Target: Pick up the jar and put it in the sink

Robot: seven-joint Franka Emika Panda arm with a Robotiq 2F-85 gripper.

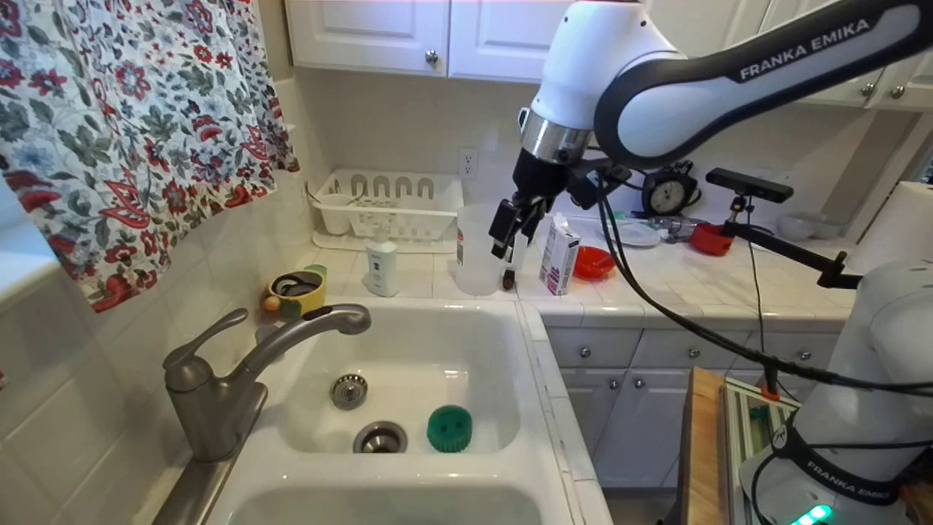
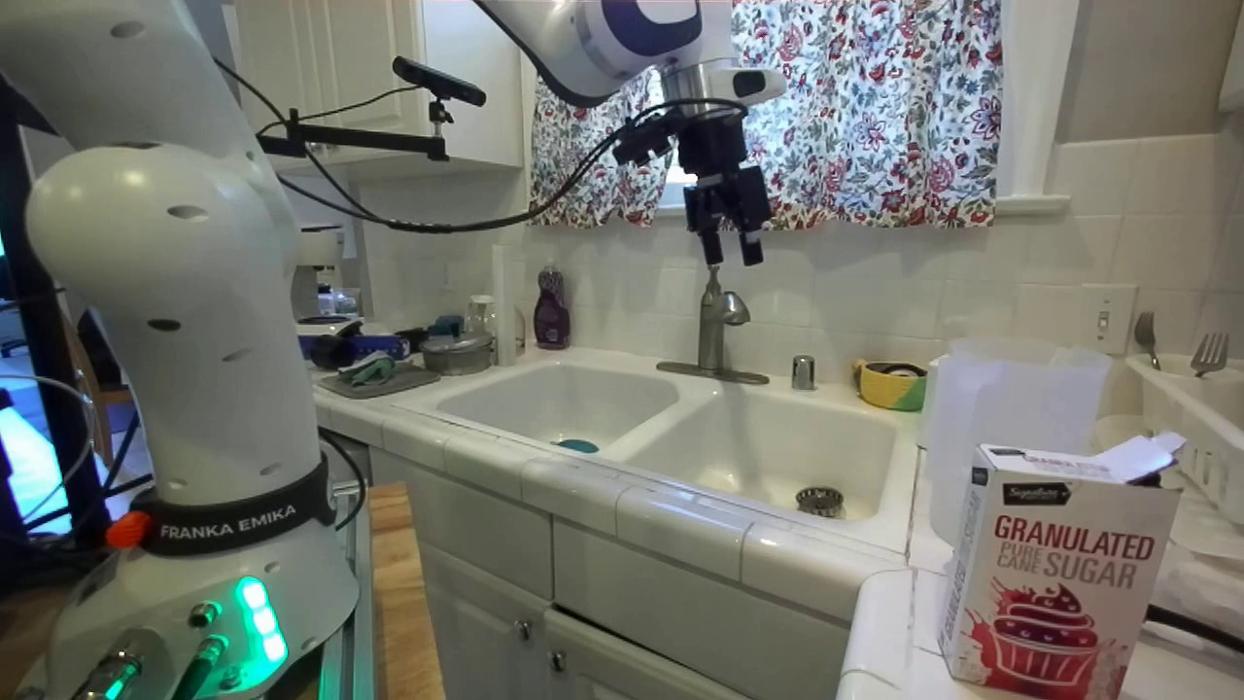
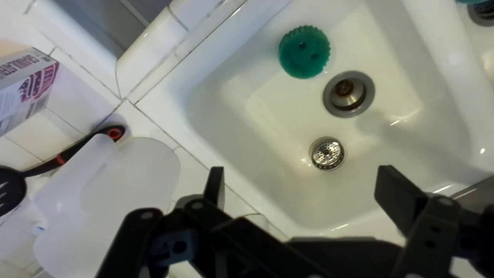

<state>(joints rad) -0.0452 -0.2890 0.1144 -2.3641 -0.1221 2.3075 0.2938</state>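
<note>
The likeliest jar is a translucent white plastic container upright on the tiled counter beside the sink. It also shows in an exterior view behind the sugar box, and in the wrist view at left. The white double sink also shows in an exterior view and the wrist view, with a drain hole and a loose metal strainer in it. My gripper is open and empty, high above the sink; its fingers spread wide in the wrist view, apart from the container.
A grey faucet stands at the sink's wall side. A green scrubber lies in the sink. A sugar box, a soap bottle, a red bowl, a black spatula and a dish rack crowd the counter.
</note>
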